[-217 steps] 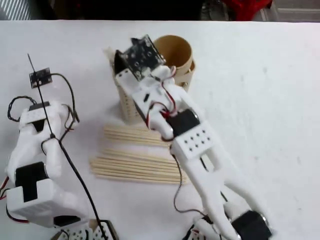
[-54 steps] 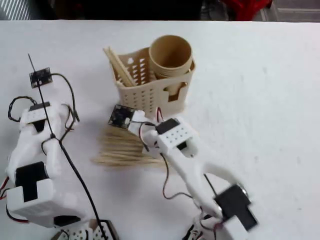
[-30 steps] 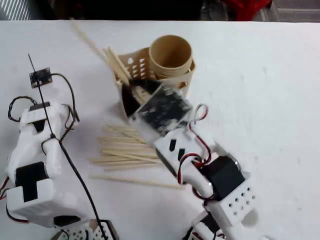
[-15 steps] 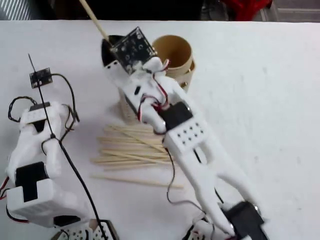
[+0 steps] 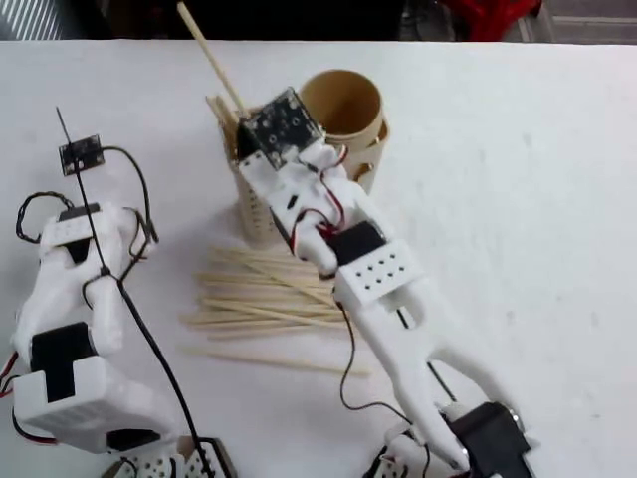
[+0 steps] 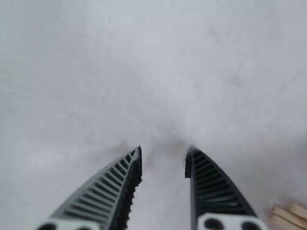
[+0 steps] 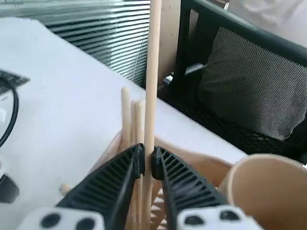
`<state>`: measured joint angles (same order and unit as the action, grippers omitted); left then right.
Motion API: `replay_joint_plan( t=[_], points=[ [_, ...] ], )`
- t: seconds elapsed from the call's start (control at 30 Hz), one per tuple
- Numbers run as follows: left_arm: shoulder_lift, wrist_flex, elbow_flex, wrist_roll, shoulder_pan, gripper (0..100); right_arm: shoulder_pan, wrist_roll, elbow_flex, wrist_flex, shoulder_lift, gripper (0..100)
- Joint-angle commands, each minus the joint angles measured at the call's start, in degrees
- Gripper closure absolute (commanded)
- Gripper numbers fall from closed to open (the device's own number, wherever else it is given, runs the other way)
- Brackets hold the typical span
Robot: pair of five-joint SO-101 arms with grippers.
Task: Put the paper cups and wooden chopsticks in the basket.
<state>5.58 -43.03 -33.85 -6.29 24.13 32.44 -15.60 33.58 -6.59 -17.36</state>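
Observation:
My right gripper (image 7: 147, 155) is shut on one wooden chopstick (image 7: 152, 72), held nearly upright over the cream perforated basket (image 5: 257, 214). In the high view that chopstick (image 5: 207, 50) slants up and away from the right gripper (image 5: 242, 139) at the basket's left end. More chopsticks (image 7: 132, 117) stand in the basket beside it. Stacked paper cups (image 5: 343, 105) sit in the basket's right end, also seen as a paper cup (image 7: 268, 187). A loose pile of chopsticks (image 5: 264, 304) lies on the table in front of the basket. My left gripper (image 6: 164, 153) is open just above bare table.
The left arm (image 5: 70, 299) rests at the table's left side with its black cables (image 5: 129, 299) and a small board (image 5: 80, 152). The right arm (image 5: 388, 299) lies over the basket's front. Chopstick ends (image 6: 290, 213) lie close to the left gripper. White table stretches to the right.
The right gripper lifted a chopstick from the pile, swung it over the basket, and has since come down and nearer, with the stick steeper. The left arm kept still.

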Motion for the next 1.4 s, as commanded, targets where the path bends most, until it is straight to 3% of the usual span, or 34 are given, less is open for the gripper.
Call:
replay_joint_plan(
  t=[0.0,0.17,0.33,0.5,0.63,0.73,1.0,1.37],
  points=[
    [-0.31,1.23,0.35,-0.44,-0.84,83,-0.66,0.26,2.11,1.19,-4.97,97.2],
    [-0.31,1.23,0.35,-0.44,-0.84,83,-0.57,0.26,6.51,0.92,-9.36,84.2],
    [-0.31,1.23,0.35,-0.44,-0.84,83,-0.66,0.53,7.30,-7.34,-14.99,86.1],
    [-0.31,1.23,0.44,-0.44,-0.84,83,-0.13,0.09,5.01,-30.73,-25.54,88.9],
    [-0.31,1.23,0.53,-0.44,-0.84,83,4.18,-6.59,-1.05,-52.79,-27.74,86.1],
    [-0.31,1.23,0.53,-0.44,-0.84,83,8.92,-11.52,-0.35,-59.74,-25.63,84.1],
    [-0.31,1.23,0.26,-0.44,-0.84,83,9.80,-22.24,8.18,-54.11,-12.09,83.7],
    [-0.31,1.23,0.26,-0.44,-0.84,83,9.10,-22.86,9.23,-34.51,9.80,83.9]
  ],
)
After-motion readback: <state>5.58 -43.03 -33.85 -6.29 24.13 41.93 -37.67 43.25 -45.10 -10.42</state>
